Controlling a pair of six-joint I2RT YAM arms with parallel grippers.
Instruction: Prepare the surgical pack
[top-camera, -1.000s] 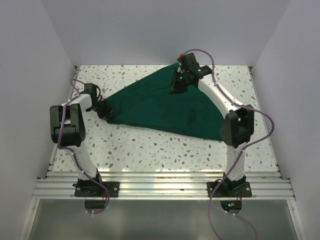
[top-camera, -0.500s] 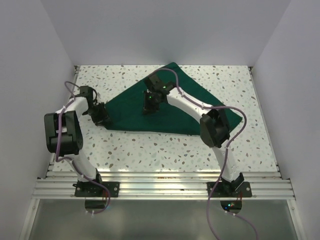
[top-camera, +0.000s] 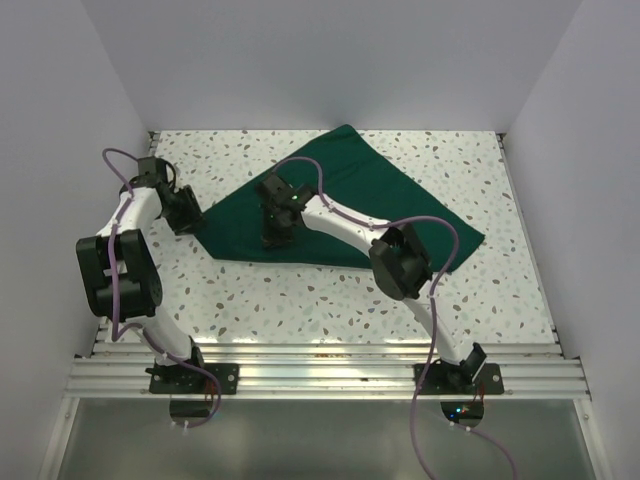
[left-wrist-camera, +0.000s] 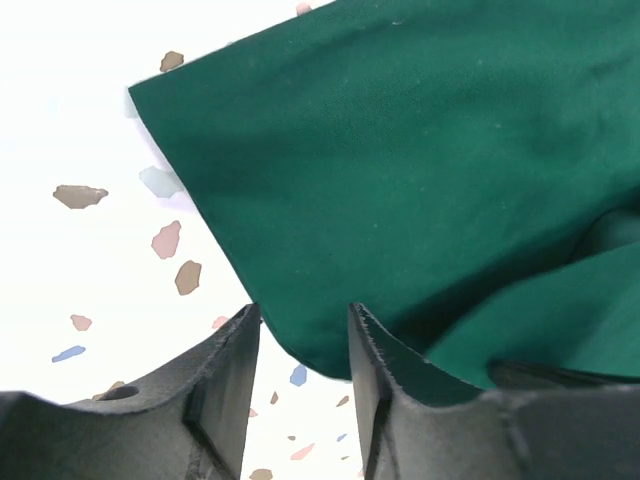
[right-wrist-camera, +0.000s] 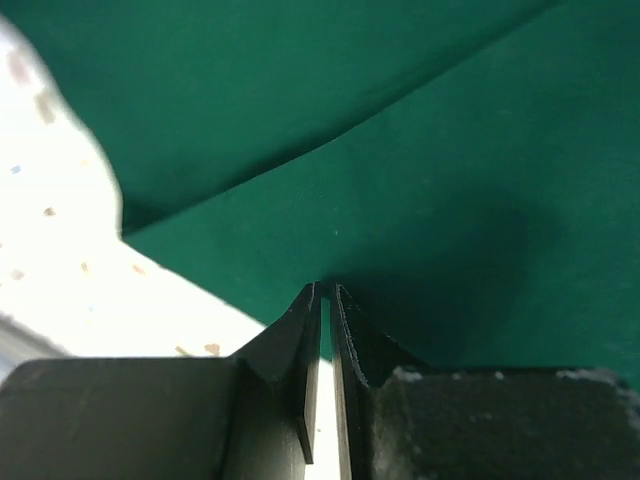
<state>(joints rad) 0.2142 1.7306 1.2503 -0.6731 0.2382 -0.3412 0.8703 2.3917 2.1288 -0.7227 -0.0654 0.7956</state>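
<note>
Speckled counter (top-camera: 300, 300), white walls on three sides, rail (top-camera: 320, 372) along the bottom of the top view.

Left hand (top-camera: 186, 212): left of frame, just beside the drape's left corner. Fingers part-way spread, nothing in them. Wrist view shows the drape's edge crossing the gap just ahead of the tips.

Drape (top-camera: 400, 205): centre to right of frame, partly raised near the right hand, a rough four-sided patch with one layer folded over another. Top corner is near the back wall.

Right hand (top-camera: 274, 232): on the drape near its lower edge, left of centre. Fingers closed to a thin slit, tips at the cloth. Cannot tell if a pinch of fabric is in it.

Step, my reading: setting a fold down. To do it well, line up the layers' edges, release only once the cloth is flat, then lift straight up so nothing drags. Left hand should back off leftward, away from the corner.

Room: bare counter below the drape and at the upper left. Left wall is close to the left arm. Right side is open.
</note>
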